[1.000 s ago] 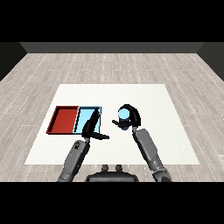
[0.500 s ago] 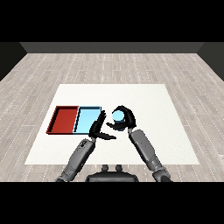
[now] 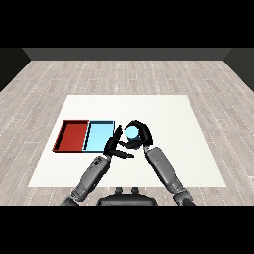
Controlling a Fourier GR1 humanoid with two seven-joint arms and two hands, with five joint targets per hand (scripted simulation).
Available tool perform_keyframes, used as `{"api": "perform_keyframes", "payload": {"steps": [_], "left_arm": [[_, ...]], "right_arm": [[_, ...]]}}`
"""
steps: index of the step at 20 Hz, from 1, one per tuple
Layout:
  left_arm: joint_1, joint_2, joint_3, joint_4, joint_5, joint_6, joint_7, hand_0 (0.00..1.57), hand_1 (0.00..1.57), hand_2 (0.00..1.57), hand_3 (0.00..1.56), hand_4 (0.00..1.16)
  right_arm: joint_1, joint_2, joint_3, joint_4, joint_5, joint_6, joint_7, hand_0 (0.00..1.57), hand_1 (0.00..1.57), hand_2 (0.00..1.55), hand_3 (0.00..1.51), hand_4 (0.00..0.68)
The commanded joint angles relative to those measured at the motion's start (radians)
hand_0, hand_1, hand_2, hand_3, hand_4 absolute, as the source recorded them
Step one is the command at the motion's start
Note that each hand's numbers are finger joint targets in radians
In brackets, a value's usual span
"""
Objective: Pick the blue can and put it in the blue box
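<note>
A pale wood-plank floor surrounds the flat white table (image 3: pixel 163 111). At its left lies the shallow red rectangular tray (image 3: pixel 72 136), and touching its right side the shallow light blue rectangular tray (image 3: pixel 99 135). Just right of the blue tray's near corner is the black left hand (image 3: pixel 115 147), its fingers straight and released, holding nothing, reaching toward the can. Right beside it the black right hand (image 3: pixel 141 135) curls around the small light blue cylindrical can (image 3: pixel 132 132), lifted above the table just beyond the blue tray's right edge. The can shows a round, pale blue end toward the view; whether its long axis stands upright or leans cannot be told. Against half a second ago, the right hand and can have shifted leftward, nearer the blue tray, and the two hands sit closer together.
</note>
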State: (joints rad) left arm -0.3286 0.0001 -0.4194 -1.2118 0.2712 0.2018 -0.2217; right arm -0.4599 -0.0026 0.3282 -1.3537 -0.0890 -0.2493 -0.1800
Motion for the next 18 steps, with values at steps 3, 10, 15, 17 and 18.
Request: {"api": "perform_keyframes", "payload": {"steps": [3,10,15,17,18], "left_arm": [[-0.058,0.000,-0.079,0.092,0.084,0.068,-0.074,0.00,0.00,0.00,0.00,0.00],[-0.013,0.003,-0.006,-0.021,-0.004,-0.010,0.049,0.00,0.00,0.00,0.00,0.00],[-0.074,0.000,-0.035,0.034,0.042,0.026,-0.019,0.00,0.00,0.00,0.00,0.00],[0.008,0.000,-0.071,-0.062,0.018,0.028,0.008,0.00,0.00,0.00,0.00,0.00],[-0.078,0.000,0.004,0.027,0.043,-0.009,-0.023,0.00,0.00,0.00,0.00,0.00]], "right_arm": [[0.079,0.002,0.019,-0.065,0.026,0.034,-0.003,1.43,1.43,1.46,1.42,0.621],[0.006,0.003,0.067,-0.061,-0.043,-0.017,0.028,1.48,1.48,1.46,1.42,0.598],[-0.016,0.003,0.134,0.042,-0.078,-0.082,-0.036,1.45,1.45,1.46,1.41,0.574],[-0.044,0.003,0.214,0.046,-0.096,-0.156,-0.051,1.44,1.44,1.45,1.40,0.569],[-0.061,0.003,0.116,-0.003,-0.052,-0.088,0.033,1.45,1.45,1.44,1.40,0.562]]}}
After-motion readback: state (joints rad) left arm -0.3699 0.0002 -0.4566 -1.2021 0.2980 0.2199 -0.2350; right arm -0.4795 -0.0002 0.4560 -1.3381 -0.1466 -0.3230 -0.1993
